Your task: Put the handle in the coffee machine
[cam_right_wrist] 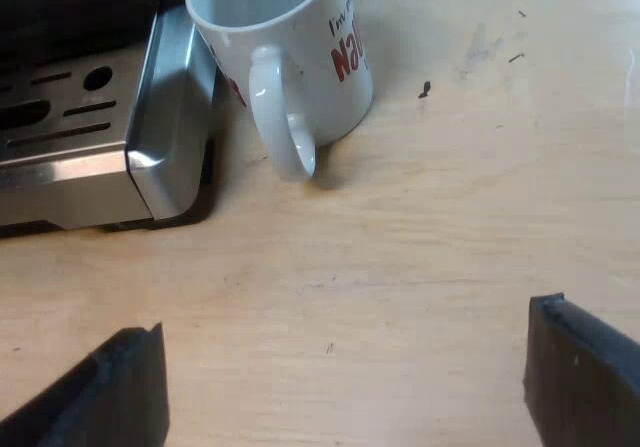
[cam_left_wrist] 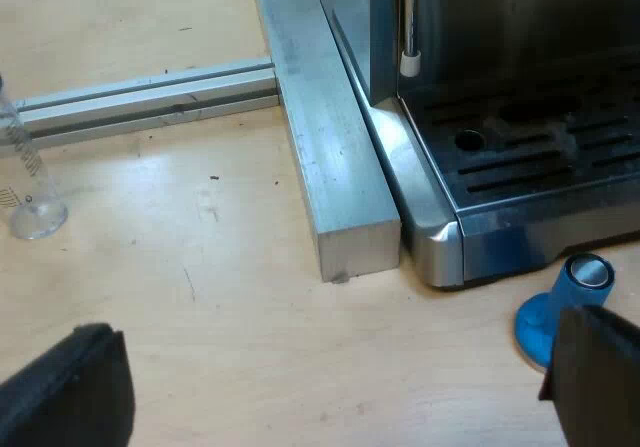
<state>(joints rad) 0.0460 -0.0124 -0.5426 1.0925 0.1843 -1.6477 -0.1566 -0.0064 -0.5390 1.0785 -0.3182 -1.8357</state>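
Observation:
The espresso machine shows its slotted drip tray and a steam wand with a white tip. A blue tamper stands on the wooden table just before the tray's corner, close to one finger of my left gripper. That gripper is open, hovering over bare wood with nothing between its fingers. My right gripper is open too, above the table near another corner of the drip tray. A white mug with red lettering stands beside that corner, its handle toward the gripper.
An aluminium bar lies along the machine's side, and a second rail meets it at a right angle. A clear measuring glass stands on the wood away from the machine.

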